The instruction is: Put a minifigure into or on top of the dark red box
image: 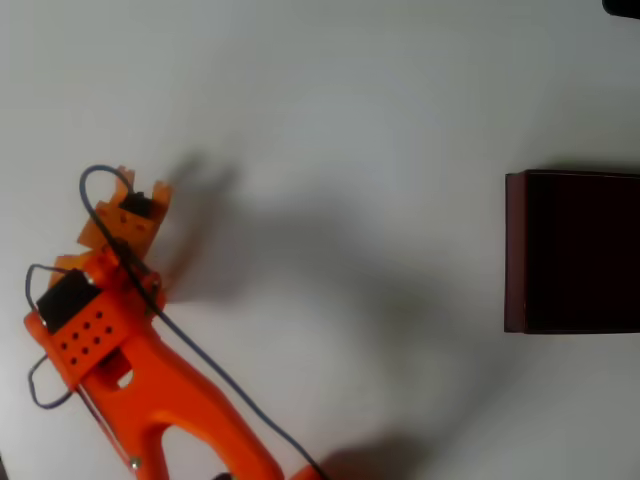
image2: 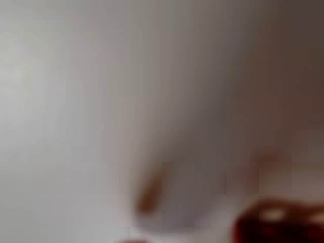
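Observation:
In the overhead view my orange gripper is at the left of the white table, pointing down, with its own body covering the fingertips. The frames do not show whether it is open or shut. The minifigure is hidden; it may lie under the gripper, but I cannot tell. The dark red box stands far away at the right edge, with thin maroon walls, a black inside and its right part cut off. The wrist view is heavily blurred. It holds a dark red blob at the bottom right and an orange smear; I can identify neither.
The orange arm runs in from the bottom left with a dark cable trailing along it. It casts a broad soft shadow across the bare white tabletop between gripper and box.

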`<state>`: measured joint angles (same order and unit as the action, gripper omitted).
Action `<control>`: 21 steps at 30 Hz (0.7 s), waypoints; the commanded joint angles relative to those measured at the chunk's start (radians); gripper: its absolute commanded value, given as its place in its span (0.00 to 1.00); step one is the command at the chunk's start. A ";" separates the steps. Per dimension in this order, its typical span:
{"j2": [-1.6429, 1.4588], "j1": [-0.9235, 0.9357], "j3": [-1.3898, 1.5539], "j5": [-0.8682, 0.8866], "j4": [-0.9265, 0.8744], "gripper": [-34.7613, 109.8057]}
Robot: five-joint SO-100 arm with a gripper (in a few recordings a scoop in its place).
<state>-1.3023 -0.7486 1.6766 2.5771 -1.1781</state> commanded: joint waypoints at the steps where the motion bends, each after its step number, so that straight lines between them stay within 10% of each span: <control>1: -0.052 -0.014 0.037 0.023 0.009 0.38; 21: -0.106 -0.017 0.129 0.025 0.063 0.34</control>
<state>-1.3668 -0.7409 1.7932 2.5955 -1.1167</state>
